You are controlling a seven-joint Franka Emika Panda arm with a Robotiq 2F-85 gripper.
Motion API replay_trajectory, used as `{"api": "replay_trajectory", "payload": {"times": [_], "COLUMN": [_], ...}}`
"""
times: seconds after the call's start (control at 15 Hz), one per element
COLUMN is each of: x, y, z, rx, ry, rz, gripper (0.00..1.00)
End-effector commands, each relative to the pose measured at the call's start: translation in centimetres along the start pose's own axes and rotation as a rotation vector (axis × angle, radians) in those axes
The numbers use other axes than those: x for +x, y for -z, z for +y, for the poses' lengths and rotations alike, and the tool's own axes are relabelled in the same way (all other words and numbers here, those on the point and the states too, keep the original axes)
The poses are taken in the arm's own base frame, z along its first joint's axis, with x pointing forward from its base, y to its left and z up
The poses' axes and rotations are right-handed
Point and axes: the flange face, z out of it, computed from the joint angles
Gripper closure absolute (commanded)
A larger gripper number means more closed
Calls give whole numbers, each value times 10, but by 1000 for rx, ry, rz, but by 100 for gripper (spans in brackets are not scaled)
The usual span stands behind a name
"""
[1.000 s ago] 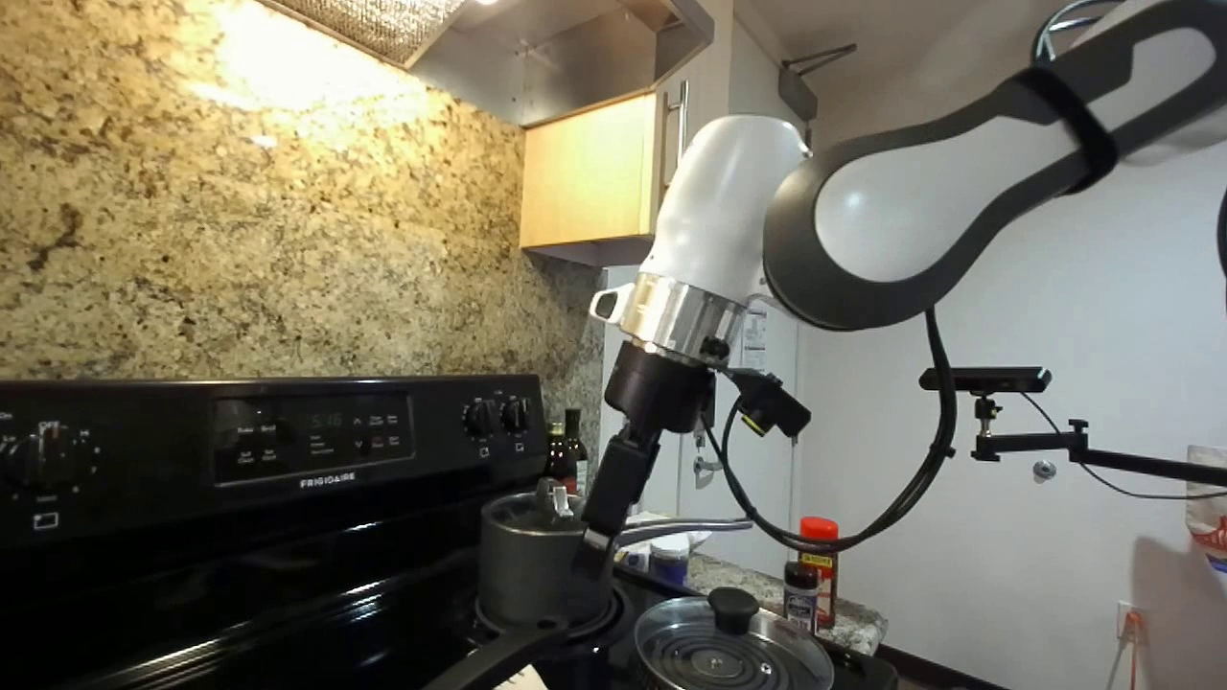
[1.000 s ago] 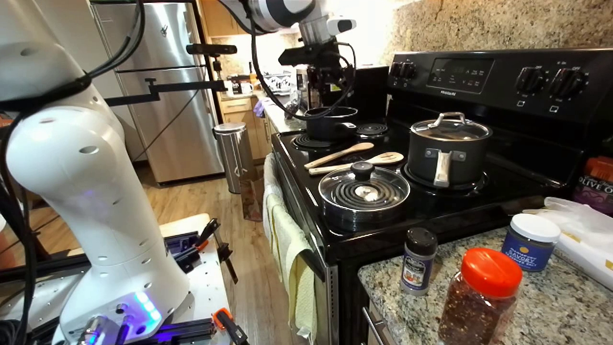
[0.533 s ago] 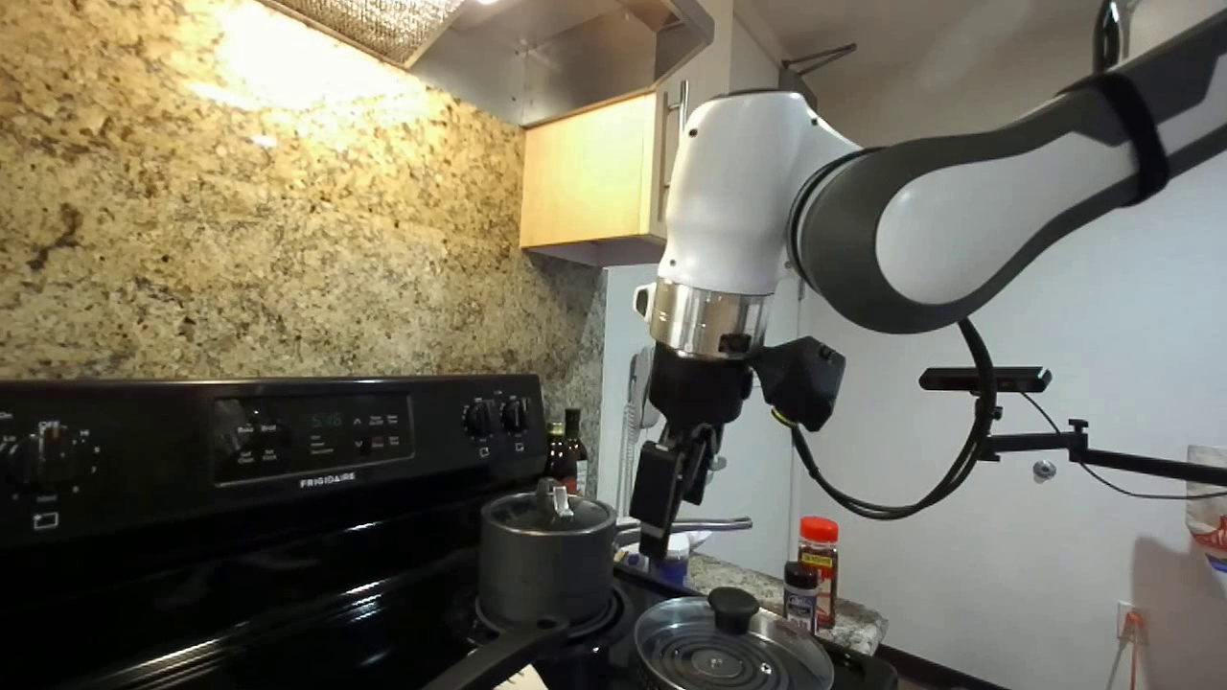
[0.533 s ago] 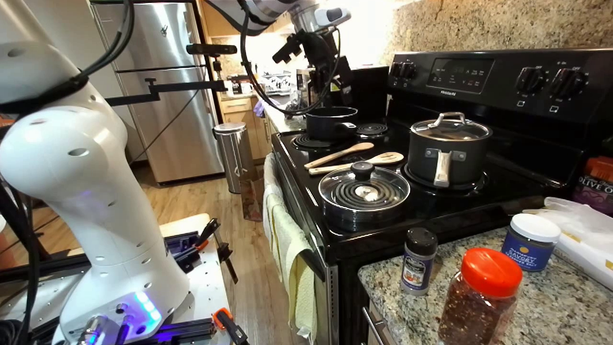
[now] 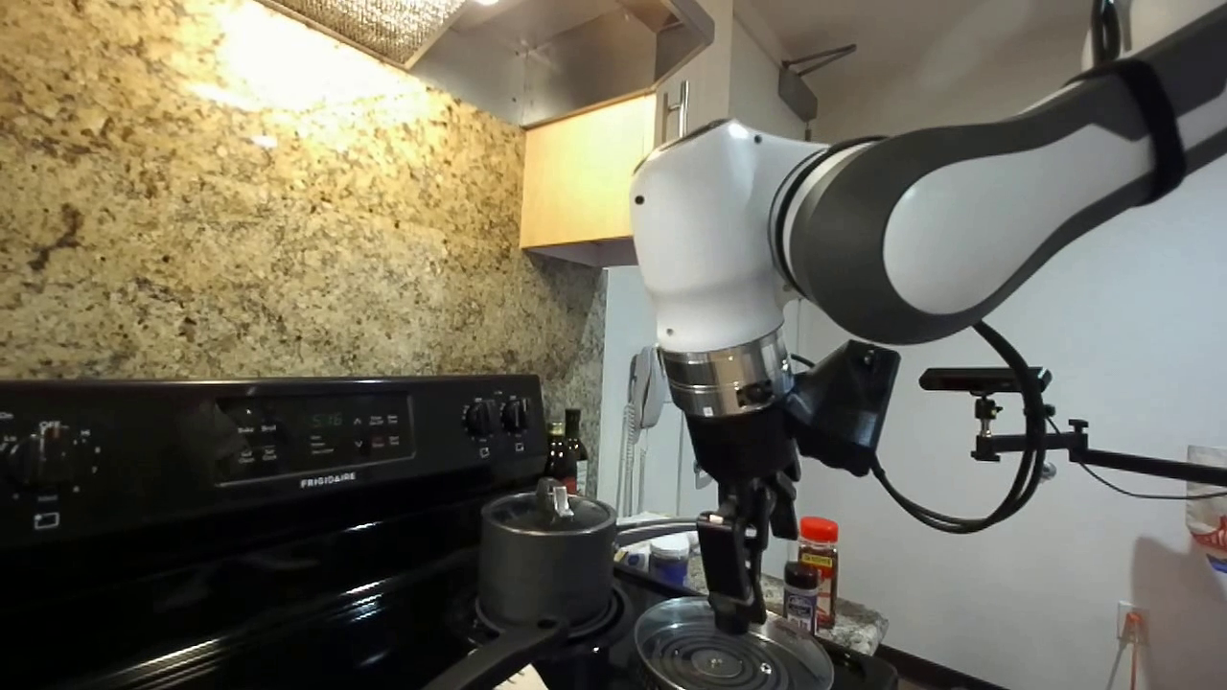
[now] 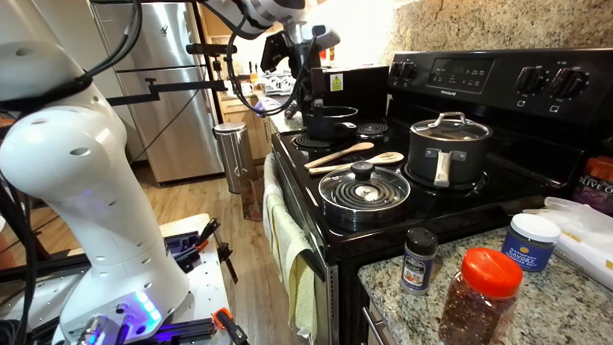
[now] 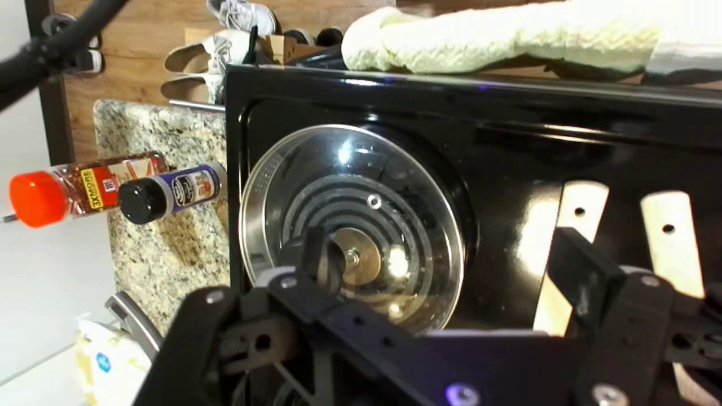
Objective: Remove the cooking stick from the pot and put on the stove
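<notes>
Two wooden cooking sticks lie flat on the black stove (image 6: 431, 215), a spoon (image 6: 339, 155) and a slotted one (image 6: 389, 158). Their handle ends show in the wrist view, the near one (image 7: 585, 206) partly behind a finger and the far one (image 7: 671, 242) beside it. A black open pot (image 6: 330, 125) stands at the far burner; its inside is hidden. My gripper (image 7: 448, 256) is open with nothing between its fingers. It is above the stove, over the glass-lidded pan (image 7: 361, 169) and the near stick. It also shows in an exterior view (image 5: 752, 575).
A tall lidded pot (image 6: 448, 158) stands on a back burner, its metal handle sticking out. The lidded pan's black knob (image 6: 362, 169) rises near my fingers. A red-capped jar (image 6: 483, 297) and a black-capped shaker (image 6: 418, 261) stand on the granite counter (image 6: 392, 311).
In one exterior view my gripper has moved away from beside the tall lidded pot, lowered and turned, and now appears over the glass-lidded pan. The sticks, pots and pan have not moved.
</notes>
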Motion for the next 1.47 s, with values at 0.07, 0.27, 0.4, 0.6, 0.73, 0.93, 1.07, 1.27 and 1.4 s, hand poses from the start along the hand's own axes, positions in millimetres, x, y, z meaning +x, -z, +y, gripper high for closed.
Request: {"api": "replay_trajectory", "payload": {"times": [0.07, 0.27, 0.4, 0.6, 0.73, 0.93, 1.07, 1.27, 1.4], "x": [3, 3, 3, 3, 5, 17, 25, 22, 24], "y": [-5, -6, -5, -5, -2, 8, 17, 19, 20], "z": [-8, -6, -6, -6, -6, -10, -12, -9, -9], "rx": [-7, -6, -6, -6, 66, 138, 169, 141, 142], "ry": [5, 2, 1, 1, 74, 213, 313, 328, 336], "rz": [-18, -20, -20, -20, -32, 11, 24, 32, 34], "gripper": [0, 0, 0, 0, 0, 0, 0, 0, 0]}}
